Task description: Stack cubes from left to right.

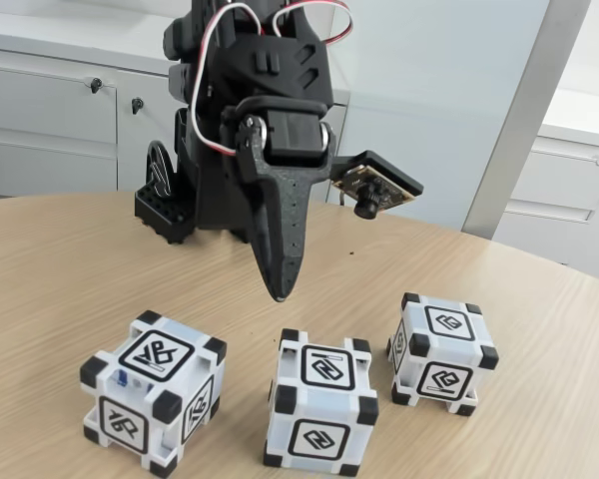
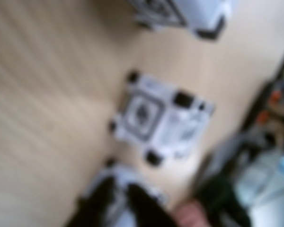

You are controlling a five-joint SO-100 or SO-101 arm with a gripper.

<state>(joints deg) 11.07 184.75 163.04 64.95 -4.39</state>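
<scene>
Three white cubes with black corners and glyph markers stand in a row near the round table's front in the fixed view: the left cube [image 1: 152, 391], the middle cube [image 1: 319, 414] and the right cube [image 1: 442, 351], each apart from the others. My gripper [image 1: 280, 291] points straight down, slightly open and holding nothing. It hangs a little above the wood, behind the gap between the left and middle cubes. The blurred wrist view shows one cube [image 2: 158, 118] at centre and another cube [image 2: 180, 14] at the top edge. A third cube [image 2: 109, 187] is partly hidden behind my dark fingertips [image 2: 102, 205].
The arm's black base [image 1: 175, 205] stands at the back of the wooden table [image 1: 50, 289], with white cabinets [image 1: 50, 110] behind it. The table's curved edge runs along the right. Bare wood lies around the cubes.
</scene>
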